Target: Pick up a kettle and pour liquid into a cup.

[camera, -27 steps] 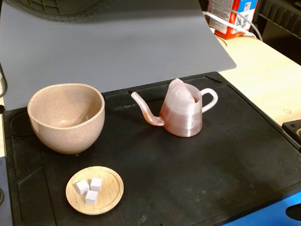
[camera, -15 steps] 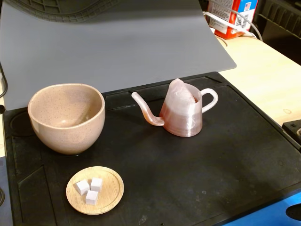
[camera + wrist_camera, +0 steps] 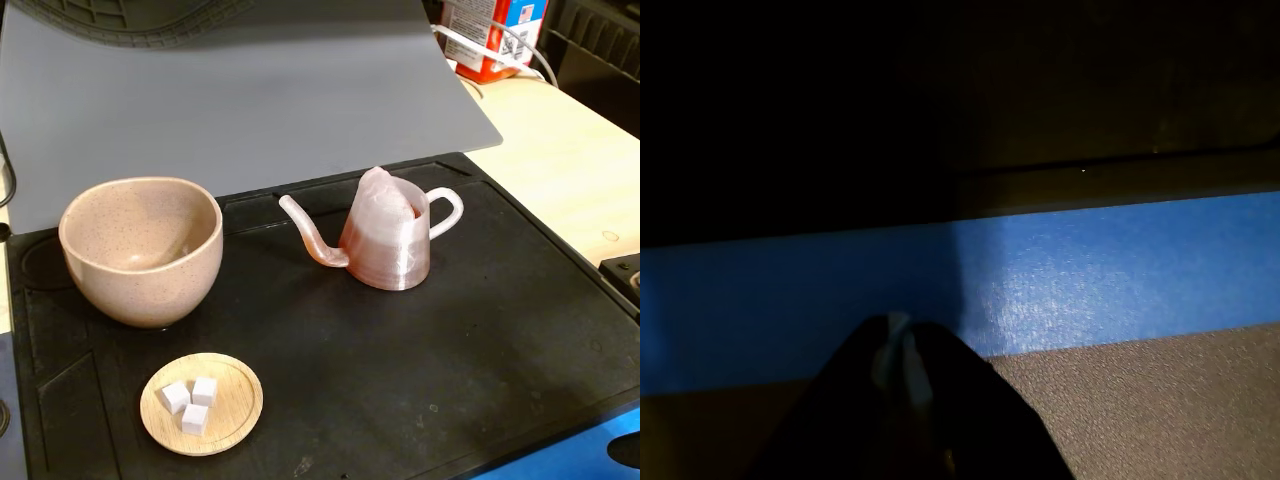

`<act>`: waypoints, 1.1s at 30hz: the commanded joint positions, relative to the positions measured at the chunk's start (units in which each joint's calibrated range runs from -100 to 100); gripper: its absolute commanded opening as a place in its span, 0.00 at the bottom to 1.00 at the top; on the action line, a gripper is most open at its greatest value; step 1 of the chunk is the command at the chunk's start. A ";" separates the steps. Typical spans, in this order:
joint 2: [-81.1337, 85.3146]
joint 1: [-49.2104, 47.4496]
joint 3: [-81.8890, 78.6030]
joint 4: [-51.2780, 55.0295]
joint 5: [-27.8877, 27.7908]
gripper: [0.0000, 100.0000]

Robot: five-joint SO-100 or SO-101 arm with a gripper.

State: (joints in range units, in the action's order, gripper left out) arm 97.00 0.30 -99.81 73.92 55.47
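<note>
The translucent pinkish kettle (image 3: 390,245) stands upright on the black mat (image 3: 400,370) right of centre in the fixed view, its thin spout pointing left toward the cup and its whitish loop handle on the right. Its lower part and spout base look reddish-orange, which fits the liquid (image 3: 385,268) inside. The speckled beige-pink cup (image 3: 140,250) stands at the left and looks empty. The gripper just shows at the lower right edge of the fixed view. In the wrist view the gripper (image 3: 902,345) is a dark shape at the bottom edge with its tips together, holding nothing, over a blue strip (image 3: 1090,280).
A small wooden dish (image 3: 245,400) with three white cubes (image 3: 190,402) lies in front of the cup. A grey sheet (image 3: 250,90) covers the back. A red and white container (image 3: 495,35) stands on the pale table at the back right. Blue tape (image 3: 560,455) edges the mat at the front right.
</note>
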 commanded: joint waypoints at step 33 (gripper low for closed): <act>-25.16 -0.19 3.25 -49.84 -0.24 0.01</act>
State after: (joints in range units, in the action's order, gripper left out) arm 76.03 0.15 -99.51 33.30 55.47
